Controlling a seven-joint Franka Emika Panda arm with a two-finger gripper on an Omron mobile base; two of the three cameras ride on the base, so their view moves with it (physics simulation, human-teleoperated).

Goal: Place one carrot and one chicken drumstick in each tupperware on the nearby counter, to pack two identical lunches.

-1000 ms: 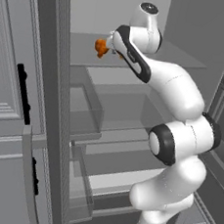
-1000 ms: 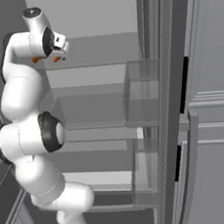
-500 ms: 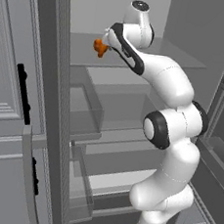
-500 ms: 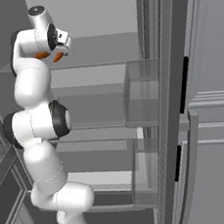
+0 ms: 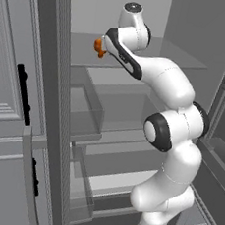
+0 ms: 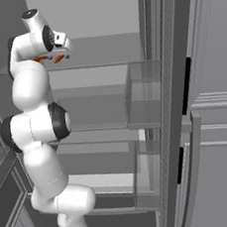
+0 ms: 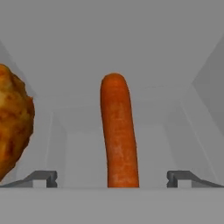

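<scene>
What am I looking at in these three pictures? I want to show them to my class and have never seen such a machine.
It is a computer-drawn kitchen. The white jointed machine is a robot arm reaching into an open fridge. Two pictures come from cameras on its base, behind it to the left and to the right. The third comes from a camera on its hand, looking along the gripper, whose two dark fingertips stand wide apart at the bottom. Between them, straight ahead on the top shelf, lies a carrot; to its left is a browned chicken drumstick. Nothing is held yet.
</scene>
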